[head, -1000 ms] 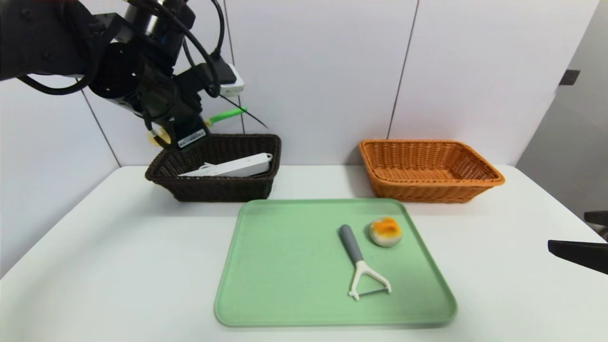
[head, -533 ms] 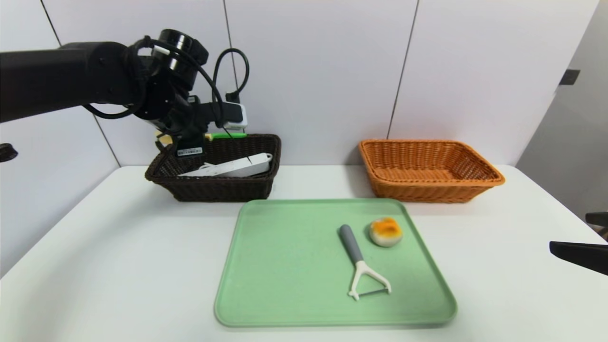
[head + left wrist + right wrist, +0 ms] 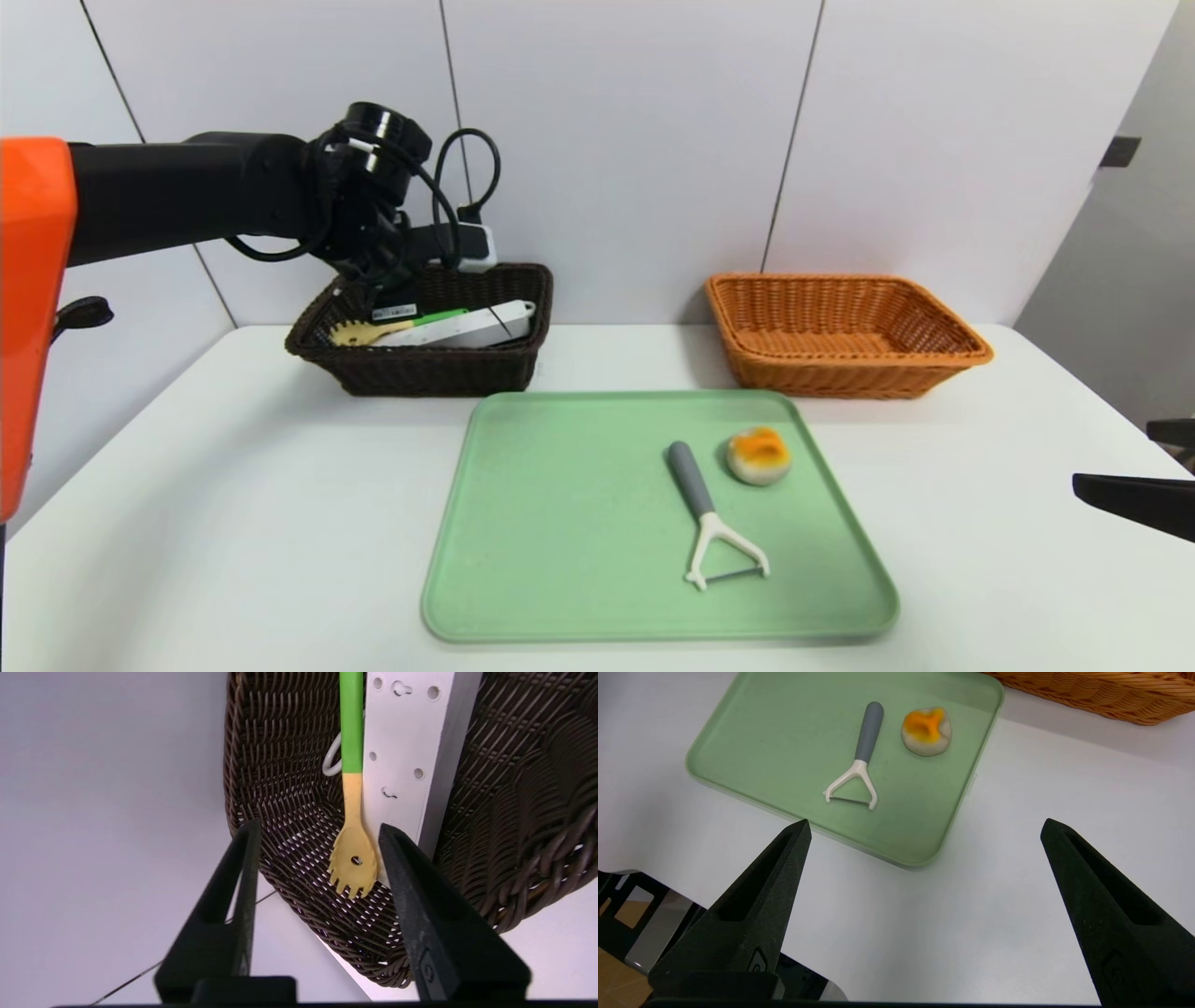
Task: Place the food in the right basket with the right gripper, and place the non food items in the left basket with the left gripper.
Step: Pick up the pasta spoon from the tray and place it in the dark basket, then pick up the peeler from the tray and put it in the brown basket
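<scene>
Releasing well calls for the black left hand (image 3: 319,833), jaws parted and holding nothing, to rise straight out of the dark-brown woven basket (image 3: 439,369) without snagging the green-handled, yellow slotted fork (image 3: 354,854). The fork lies inside beside a white bar (image 3: 402,756), long axis roughly left-right, tines toward the robot's left.

L gripper (image 3: 320,828) open, angled down; R gripper (image 3: 927,820) open, parked.
</scene>
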